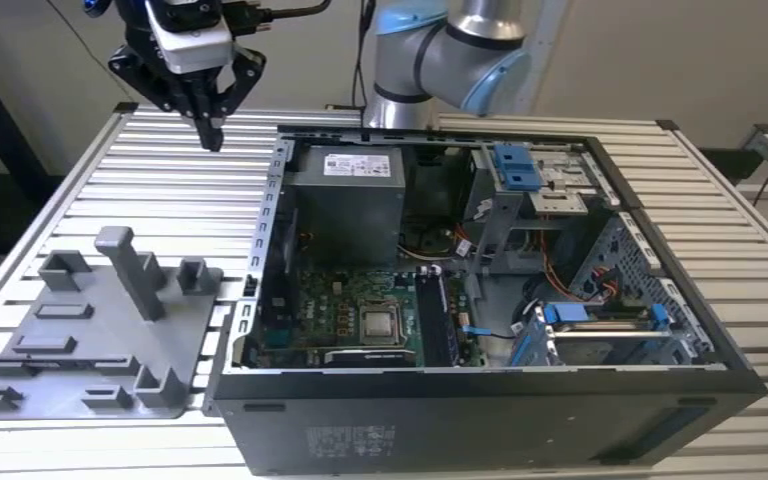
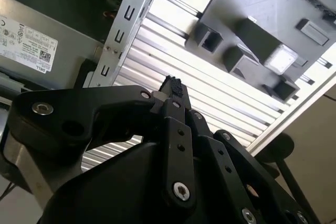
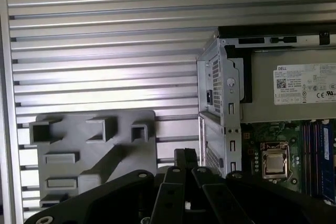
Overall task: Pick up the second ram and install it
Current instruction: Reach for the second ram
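Observation:
My gripper (image 1: 209, 135) hangs high over the slatted table, off the open computer case's (image 1: 491, 400) back corner on the exterior view's left. Its black fingers are shut tip to tip with nothing between them, as both wrist views show (image 2: 170, 85) (image 3: 185, 156). Inside the case, long narrow memory sticks (image 1: 434, 318) stand in the motherboard slots beside the processor (image 1: 381, 323). A blue-green one (image 3: 327, 158) shows in the first wrist view. Which of them is the second ram I cannot tell.
A grey plastic fixture (image 1: 91, 340) with an upright post (image 1: 128, 268) and several pockets lies on the table at the exterior view's left. The case holds a power supply (image 1: 344, 195), blue drive-bay clips (image 1: 518, 168) and cables. The arm's base (image 1: 418, 60) stands behind the case.

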{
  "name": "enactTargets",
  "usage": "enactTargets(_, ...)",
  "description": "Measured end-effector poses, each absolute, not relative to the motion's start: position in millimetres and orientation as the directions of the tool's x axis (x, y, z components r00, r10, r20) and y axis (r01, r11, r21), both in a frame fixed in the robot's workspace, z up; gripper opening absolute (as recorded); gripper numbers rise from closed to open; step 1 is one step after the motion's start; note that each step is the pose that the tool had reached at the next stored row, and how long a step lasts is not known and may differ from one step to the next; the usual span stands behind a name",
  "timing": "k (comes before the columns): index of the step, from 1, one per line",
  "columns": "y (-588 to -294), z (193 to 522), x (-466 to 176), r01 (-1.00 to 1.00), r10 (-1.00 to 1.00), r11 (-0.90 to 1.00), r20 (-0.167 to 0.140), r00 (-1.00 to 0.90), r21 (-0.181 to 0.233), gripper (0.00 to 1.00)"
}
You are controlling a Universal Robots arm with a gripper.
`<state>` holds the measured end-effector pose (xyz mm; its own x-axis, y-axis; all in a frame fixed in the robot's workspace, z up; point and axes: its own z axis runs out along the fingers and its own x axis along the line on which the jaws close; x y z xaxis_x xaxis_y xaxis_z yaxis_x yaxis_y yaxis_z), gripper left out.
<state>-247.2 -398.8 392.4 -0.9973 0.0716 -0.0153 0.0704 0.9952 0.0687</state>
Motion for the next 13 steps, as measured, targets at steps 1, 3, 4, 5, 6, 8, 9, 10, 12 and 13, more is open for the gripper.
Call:
enactTargets(1,-398.8,392.4,-248.6,0.07,0.072,0.995,-0.015,-0.997,0.069,0.11)
enactTargets(3,-398.8,392.4,-253.9,0.07,0.071,0.995,-0.015,-0.997,0.069,0.11)
enactTargets(4,-398.8,392.4,-256.7,0.07,0.071,0.995,-0.015,-0.997,0.069,0.11)
enactTargets(5,-398.8,392.4,-259.4,0.07,0.071,0.995,-0.015,-0.997,0.069,0.11)
enactTargets(6,-398.8,392.4,-262.0,0.07,0.071,0.995,-0.015,-0.997,0.069,0.11)
enactTargets(8,-398.8,392.4,-267.0,0.07,0.072,0.995,-0.015,-0.997,0.069,0.11)
enactTargets(9,-398.8,392.4,-269.3,0.07,0.072,0.995,-0.015,-0.997,0.069,0.11)
enactTargets(10,-398.8,392.4,-271.7,0.07,0.072,0.995,-0.015,-0.997,0.069,0.11)
enactTargets(12,-398.8,392.4,-276.1,0.07,0.072,0.995,-0.015,-0.997,0.069,0.11)
enactTargets(13,-398.8,392.4,-278.1,0.07,0.072,0.995,-0.015,-0.997,0.069,0.11)
